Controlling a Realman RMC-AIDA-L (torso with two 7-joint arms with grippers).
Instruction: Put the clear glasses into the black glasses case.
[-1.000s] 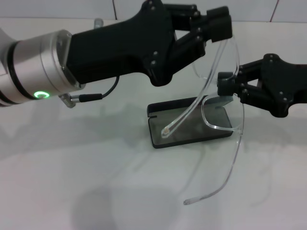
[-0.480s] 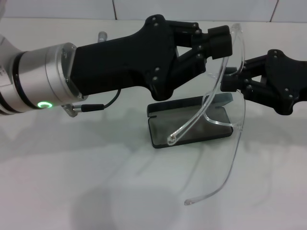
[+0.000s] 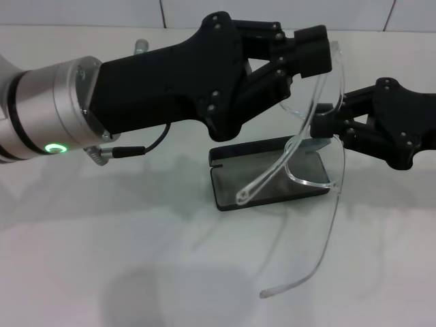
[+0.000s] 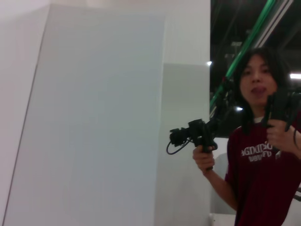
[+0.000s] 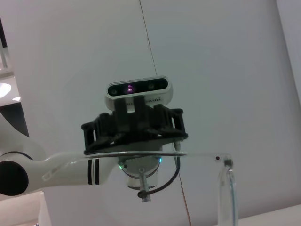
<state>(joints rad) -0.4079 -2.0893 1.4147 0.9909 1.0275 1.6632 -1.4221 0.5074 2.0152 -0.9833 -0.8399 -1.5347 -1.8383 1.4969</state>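
The clear glasses (image 3: 308, 181) hang in the air over the black glasses case (image 3: 231, 185), which lies open on the white table with its grey lining showing. My left gripper (image 3: 320, 48) reaches in from the left and is shut on the frame's top corner, high above the case. My right gripper (image 3: 320, 128) comes from the right and is shut on the frame beside the lens. One clear arm slants down over the case. The other curves down toward the table's front. In the right wrist view a clear arm (image 5: 155, 154) crosses below the left wrist camera (image 5: 137, 88).
The white table (image 3: 102, 259) stretches in front of and left of the case. A tiled wall runs along the back. A cable with a metal plug (image 3: 116, 139) hangs under my left wrist. The left wrist view shows a wall and a person (image 4: 263, 155) holding hand controllers.
My left gripper shifted right, then eased back up and left, tilting the glasses. The free arm's tip sank slightly toward the table. Both grips held.
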